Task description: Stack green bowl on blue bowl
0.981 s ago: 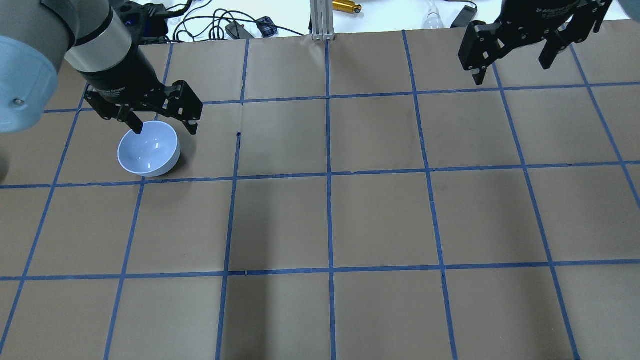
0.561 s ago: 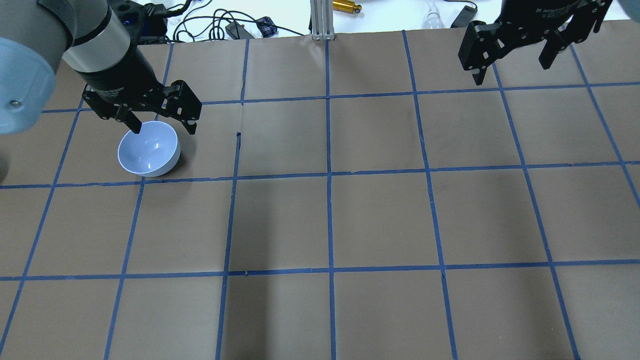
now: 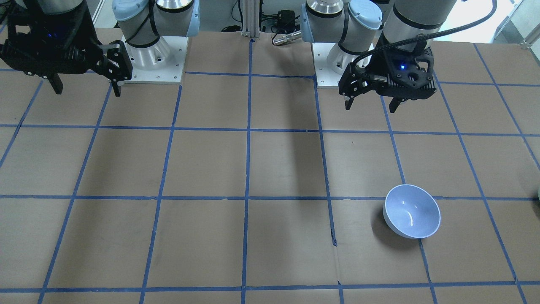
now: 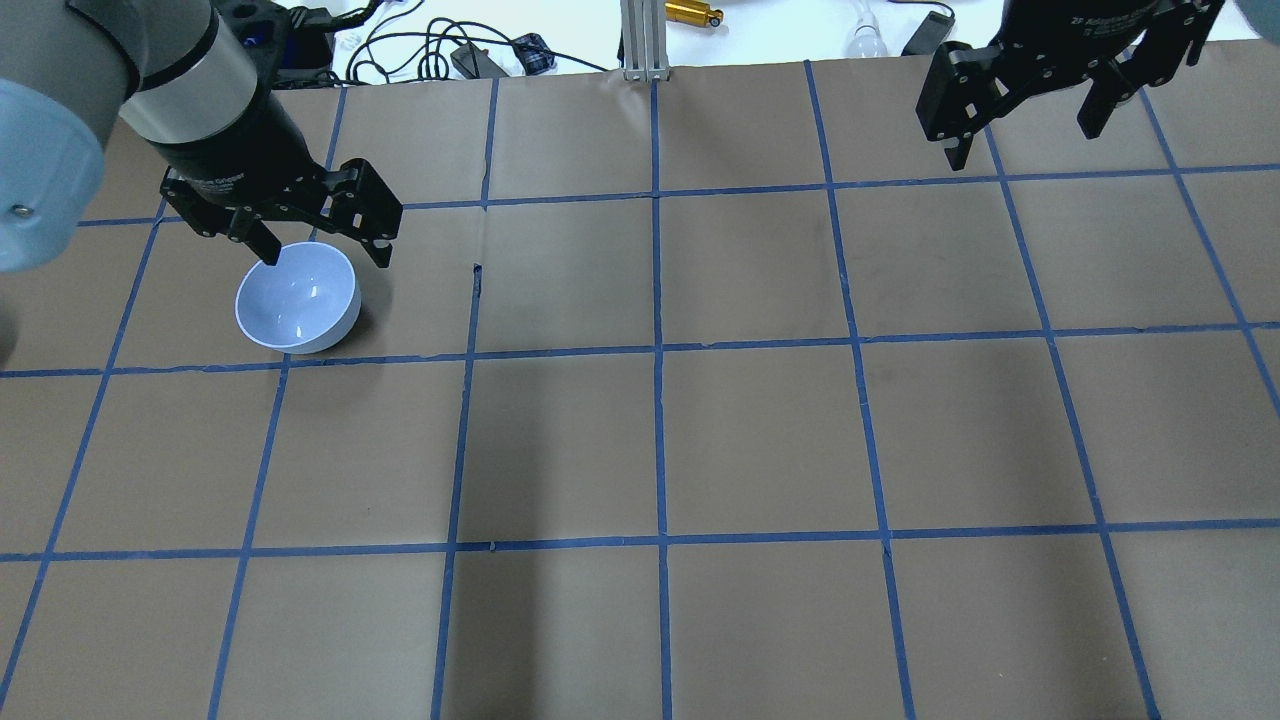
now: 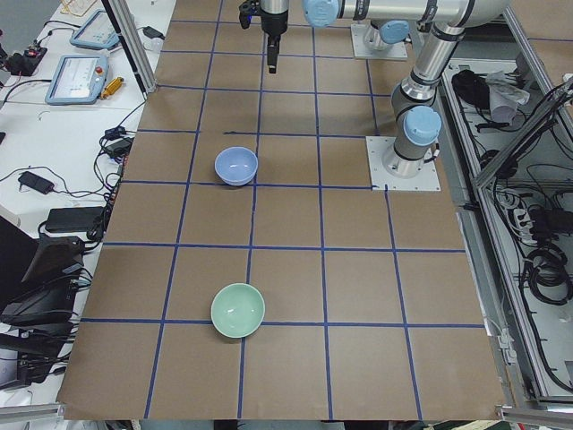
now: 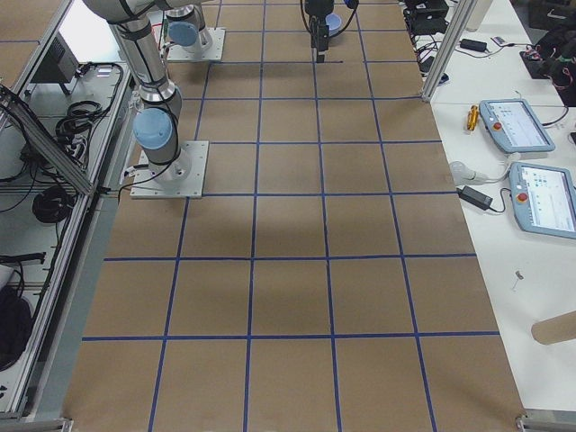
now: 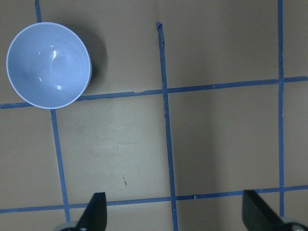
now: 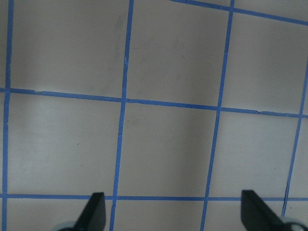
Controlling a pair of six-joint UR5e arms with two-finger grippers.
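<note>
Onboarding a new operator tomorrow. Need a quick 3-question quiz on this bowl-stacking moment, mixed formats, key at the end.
1. True or false: the green bowl already sits inside the blue bowl.
2. The left gripper and the right gripper are: A) both shut; B) both open and empty; C) one open, one holding a bowl.
3. Fill in: the bowl that lies nearer the left gripper is the ____ bowl.

Key: 1 false, the two bowls stand well apart on the table; 2 B; 3 blue.
</note>
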